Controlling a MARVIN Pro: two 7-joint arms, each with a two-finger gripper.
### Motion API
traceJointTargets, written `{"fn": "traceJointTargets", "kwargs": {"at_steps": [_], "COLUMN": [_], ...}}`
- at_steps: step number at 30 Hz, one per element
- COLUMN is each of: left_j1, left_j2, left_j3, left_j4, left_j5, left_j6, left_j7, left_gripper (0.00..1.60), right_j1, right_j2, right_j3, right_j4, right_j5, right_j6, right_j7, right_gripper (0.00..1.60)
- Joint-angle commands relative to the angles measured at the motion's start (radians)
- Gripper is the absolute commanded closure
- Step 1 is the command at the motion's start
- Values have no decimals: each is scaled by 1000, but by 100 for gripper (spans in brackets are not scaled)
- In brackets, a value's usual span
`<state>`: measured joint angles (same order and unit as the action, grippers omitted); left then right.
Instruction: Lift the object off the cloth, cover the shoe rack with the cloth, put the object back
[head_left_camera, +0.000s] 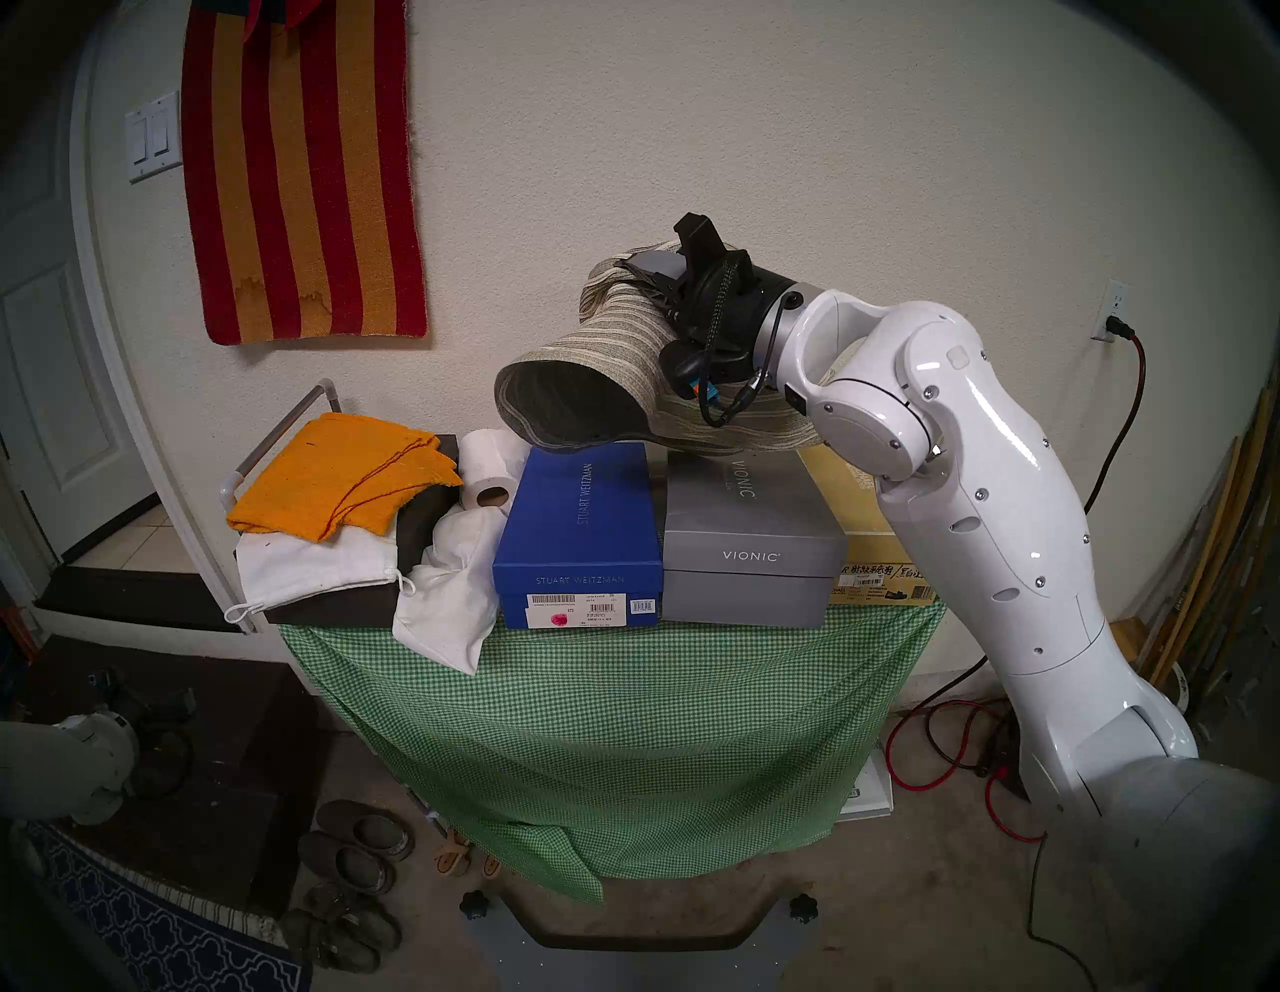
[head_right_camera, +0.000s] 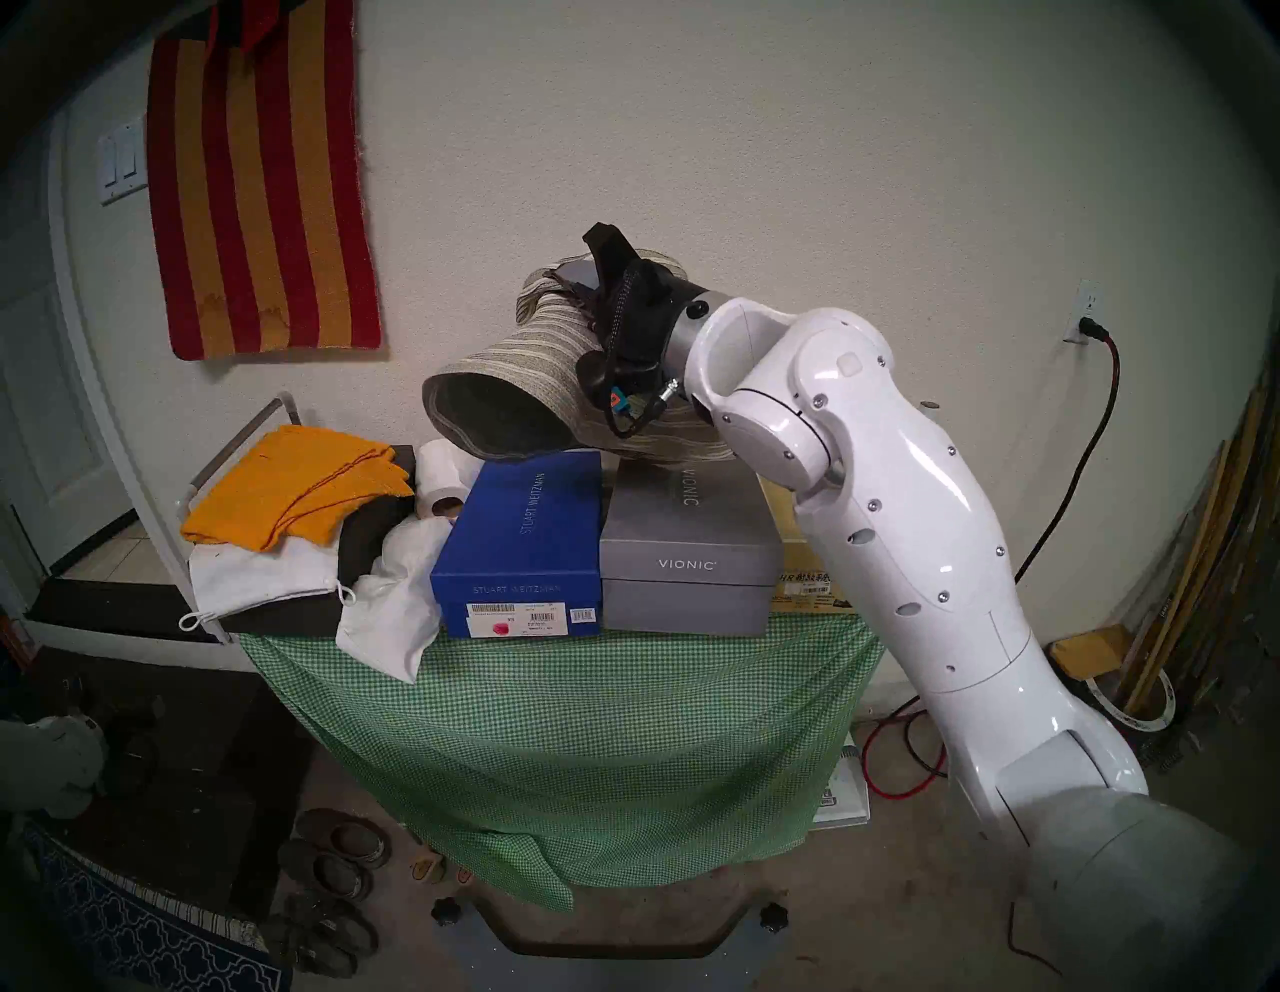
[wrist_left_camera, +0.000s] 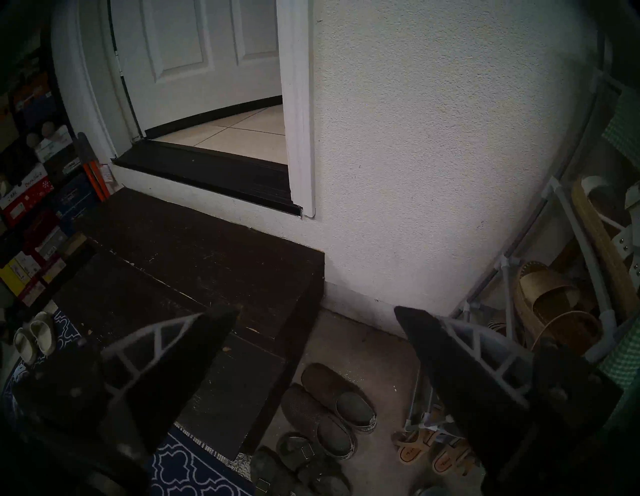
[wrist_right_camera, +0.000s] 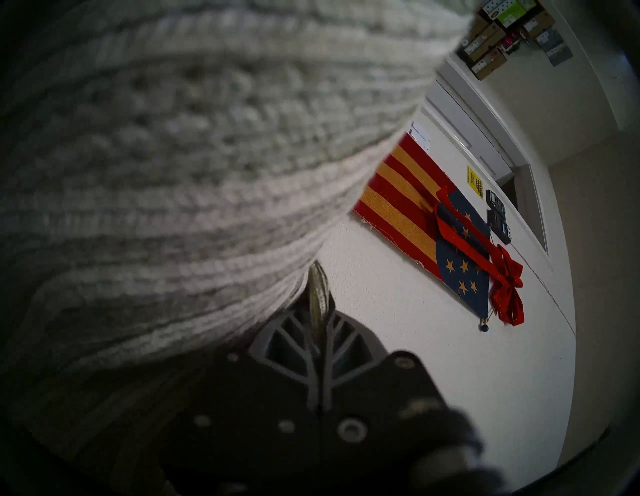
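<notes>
Hat (head_left_camera: 589, 360) is hanging near the middle of the head picture, pinched by the right claw (head_left_camera: 647, 280). In the right wrist picture the two fingers are pressing tight together on a thin fold of the brim (wrist_right_camera: 318, 298), so that claw is closed on the hat. The floppy brim is drooping down, and its low edge is sitting right over the blue box (head_left_camera: 578, 533) and the grey box (head_left_camera: 751, 540). I cannot tell if it is touching them.

The cloth (head_left_camera: 623, 727) is already hanging down the front of the rack (head_left_camera: 280, 433), filling the lower middle of the picture. It looks like the covering is done, and the robot has just gripped the hat.

The left claw (wrist_left_camera: 313, 350) is staying low at the left, wide open and holding nothing, looking at the floor and the slippers (wrist_left_camera: 332, 408).

Next, I think the right claw needs to go up a little, so the hat is clear of the boxes, and then open slowly. The hat is soft, so it may slide off if the claw lets go too soon.
</notes>
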<state>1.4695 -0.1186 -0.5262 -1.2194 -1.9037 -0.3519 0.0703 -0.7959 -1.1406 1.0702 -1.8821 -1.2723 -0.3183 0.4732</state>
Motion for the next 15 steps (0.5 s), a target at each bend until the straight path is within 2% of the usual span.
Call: {"fn": "traceJointTargets", "kwargs": {"at_steps": [1, 4, 5, 15], "left_j1": [21, 27, 40, 45], "left_j2": [9, 10, 11, 12], "left_j3": [-2, -2, -3, -3], "left_j4": [-27, -39, -60, -70], "left_j5": [-16, -21, -29, -31], "left_j6": [-51, -71, -111, -133], "left_j7": [44, 66, 106, 125], "left_gripper": [0, 0, 0, 0], "right_j1": [108, 148, 185, 201], "right_j2": [-22, -52, -100, -136], "right_j3": [13, 20, 18, 5], "right_j4": [49, 88, 142, 181], "right_j5": [18, 30, 29, 30], "right_j6": [-35, -31, -10, 1], "right_j7": [60, 86, 108, 112], "right_gripper": [160, 160, 160, 160]}}
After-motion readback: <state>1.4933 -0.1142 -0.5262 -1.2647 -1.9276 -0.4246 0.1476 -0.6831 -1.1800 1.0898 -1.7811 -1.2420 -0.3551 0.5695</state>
